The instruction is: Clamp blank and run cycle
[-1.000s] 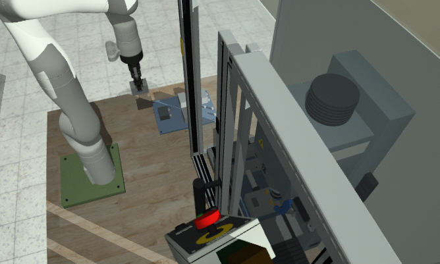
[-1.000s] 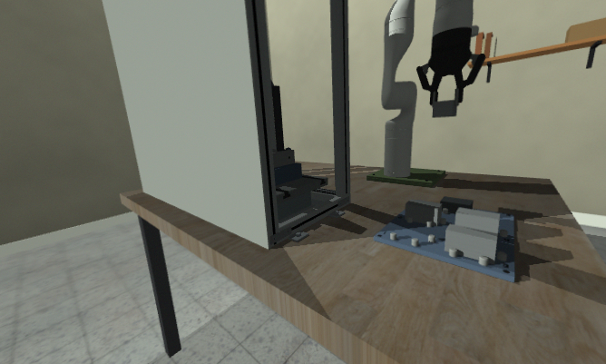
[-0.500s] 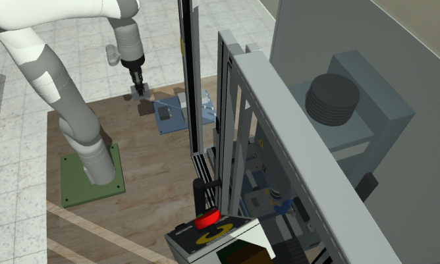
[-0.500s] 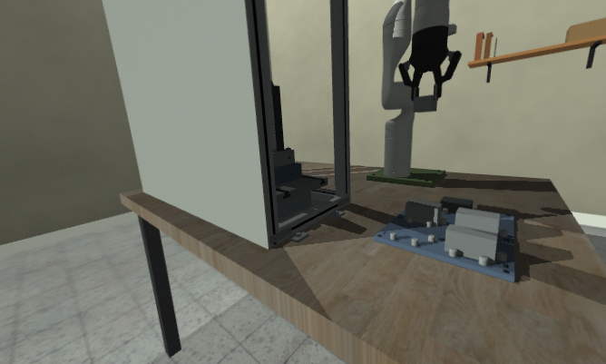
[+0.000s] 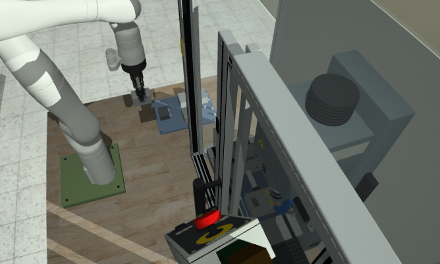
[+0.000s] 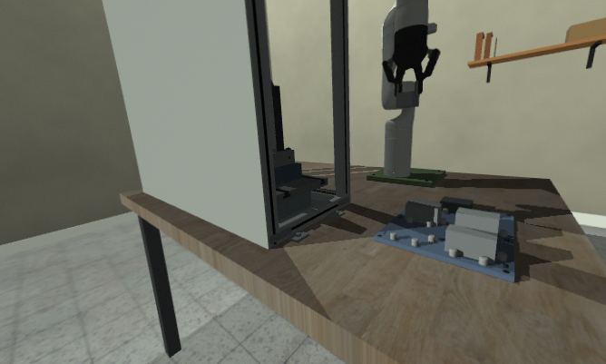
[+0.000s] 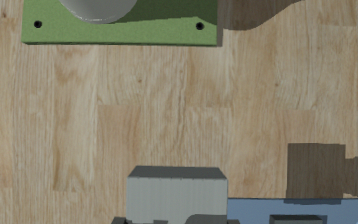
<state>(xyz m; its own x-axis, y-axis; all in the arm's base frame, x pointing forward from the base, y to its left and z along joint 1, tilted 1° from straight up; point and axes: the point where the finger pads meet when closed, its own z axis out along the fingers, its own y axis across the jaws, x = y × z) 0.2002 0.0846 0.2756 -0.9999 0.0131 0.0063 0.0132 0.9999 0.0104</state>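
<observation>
Top view first: the claw (image 5: pixel 140 95) (image 6: pixel 408 92) (image 7: pixel 176 221) is closed on a grey block (image 5: pixel 135 99) (image 6: pixel 407 100) (image 7: pixel 176 192), and the pair shows up against the upper edge of the table (image 5: pixel 148 160) (image 6: pixel 363 302) (image 7: pixel 155 100). The blue plate (image 5: pixel 171 127) (image 6: pixel 386 239) (image 7: pixel 250 204) is just beside them in this view, also near that edge, with a dark block (image 5: pixel 163 113) (image 6: pixel 455 203) (image 7: pixel 300 220) on it. The arm's green base plate (image 5: pixel 70 193) (image 6: pixel 437 177) (image 7: pixel 180 36) is by the left edge. The machine guard (image 5: pixel 194 87) (image 6: pixel 195 121) is over to the right, and a red button (image 5: pixel 207 219) tops the box down front.

Exterior: yep, block's up in the air, gripped between both fingertips. The guard covers the left corner, vise (image 6: pixel 295 200) inside. Over toward the right edge, the blue plate carries two light grey blocks, a taller dark grey one (image 6: pixel 422 211) and that low dark one. Can't tell you which is the setting master.

Wrist: the held block fills the bottom middle, finger tips at its sides, partly cut off. Blue plate's corner pokes out right of it, green plate up top.
</observation>
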